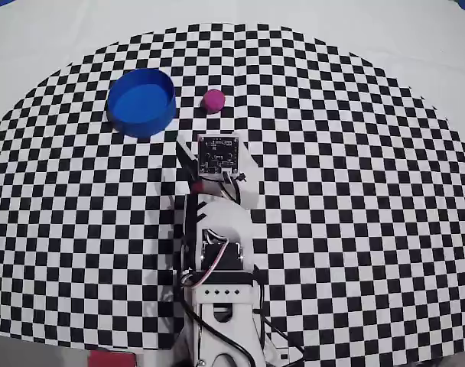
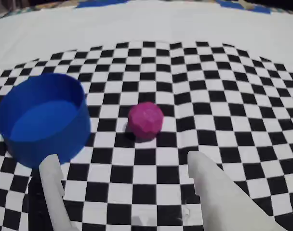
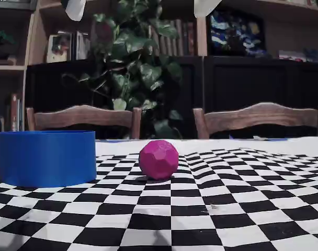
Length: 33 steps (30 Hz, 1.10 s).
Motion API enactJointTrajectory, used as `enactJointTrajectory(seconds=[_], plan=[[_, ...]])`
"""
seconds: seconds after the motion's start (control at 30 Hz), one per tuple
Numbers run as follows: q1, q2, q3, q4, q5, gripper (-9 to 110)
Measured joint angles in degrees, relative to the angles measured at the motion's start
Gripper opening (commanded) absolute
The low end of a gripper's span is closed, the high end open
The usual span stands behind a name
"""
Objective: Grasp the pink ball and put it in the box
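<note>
The gripper (image 2: pixel 125 166) is spread wide and holds nothing; in the wrist view its two white fingers (image 2: pixel 54 190) frame bare checkered cloth (image 2: pixel 223 96), touching neither object. The ball (image 2: pixel 145 120) sits on the cloth toward the desk's far edge, ahead of the fingertips and apart from them. The box (image 2: pixel 40 118), a round blue tub, stands just left of the ball in that view, empty.

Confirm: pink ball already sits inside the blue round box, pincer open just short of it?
Not quite. The pink ball lies on the checkered cloth beside the blue round box, to its right and apart from it, as the wrist view shows. The rest holds: the pincer is open, just short of the ball.
</note>
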Motion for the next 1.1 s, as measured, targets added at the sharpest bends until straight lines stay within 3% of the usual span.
enactJointTrajectory(seconds=[1.1], plan=[[-1.8,-4.8,0.0,-1.1,0.0,30]])
